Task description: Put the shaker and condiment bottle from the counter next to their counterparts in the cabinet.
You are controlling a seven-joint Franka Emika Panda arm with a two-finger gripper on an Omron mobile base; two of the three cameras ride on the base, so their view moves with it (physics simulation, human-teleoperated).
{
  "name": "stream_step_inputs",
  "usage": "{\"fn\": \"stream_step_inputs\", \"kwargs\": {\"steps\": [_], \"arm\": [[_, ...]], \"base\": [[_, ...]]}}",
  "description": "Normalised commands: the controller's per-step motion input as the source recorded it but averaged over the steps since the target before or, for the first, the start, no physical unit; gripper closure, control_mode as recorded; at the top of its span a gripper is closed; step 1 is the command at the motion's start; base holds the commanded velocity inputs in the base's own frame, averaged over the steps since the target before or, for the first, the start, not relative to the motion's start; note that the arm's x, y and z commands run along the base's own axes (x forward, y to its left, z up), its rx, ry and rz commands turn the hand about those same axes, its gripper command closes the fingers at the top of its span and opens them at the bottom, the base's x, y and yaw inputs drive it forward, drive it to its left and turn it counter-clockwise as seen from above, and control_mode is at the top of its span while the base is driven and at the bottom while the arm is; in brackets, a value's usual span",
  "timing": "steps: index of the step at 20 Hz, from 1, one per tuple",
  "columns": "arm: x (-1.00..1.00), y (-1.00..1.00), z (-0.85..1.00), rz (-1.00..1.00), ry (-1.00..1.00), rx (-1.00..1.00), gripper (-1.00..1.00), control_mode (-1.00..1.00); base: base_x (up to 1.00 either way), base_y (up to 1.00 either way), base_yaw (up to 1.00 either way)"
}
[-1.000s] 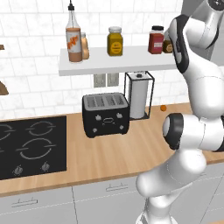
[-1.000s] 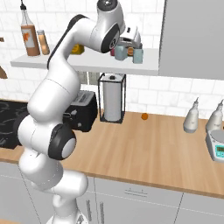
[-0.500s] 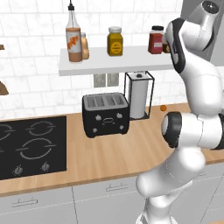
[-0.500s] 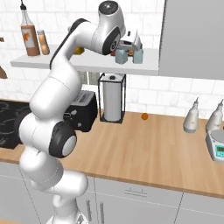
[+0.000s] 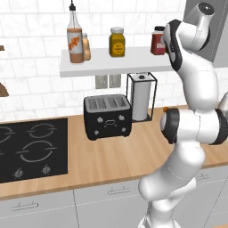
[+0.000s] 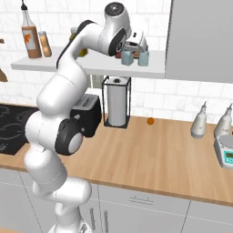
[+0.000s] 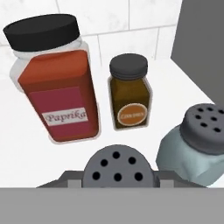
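Shaker (image 7: pixel 117 169) clamped in the jaws, now closer beside its twin shaker (image 7: pixel 197 143) on the cabinet (image 6: pixel 91 67).

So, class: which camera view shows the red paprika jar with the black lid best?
The hand view: the red paprika jar with the black lid sits large, its label readable. The left base view shows it small on the white shelf, partly behind the arm. In the right base view I cannot pick it out beside the gripper.

A paprika jar (image 7: pixel 59 83) with a black lid stands upright ahead of the hand, to its left. A small brown spice jar (image 7: pixel 130 94) with a dark cap stands just beside it, straight ahead. White wall tiles (image 7: pixel 109 26) lie beyond both.
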Motion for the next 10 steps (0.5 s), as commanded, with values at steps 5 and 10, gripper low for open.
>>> {"fn": "stream_step_inputs", "kwargs": {"steps": [5,10], "arm": [[0.26,-0.06,-0.04,0.0,0.0,0.0,1.0,-1.0],[0.21,-0.02,-0.1,0.0,0.0,0.0,1.0,-1.0]], "base": [[0.0,0.0,0.0],[0.0,0.0,0.0]]}}
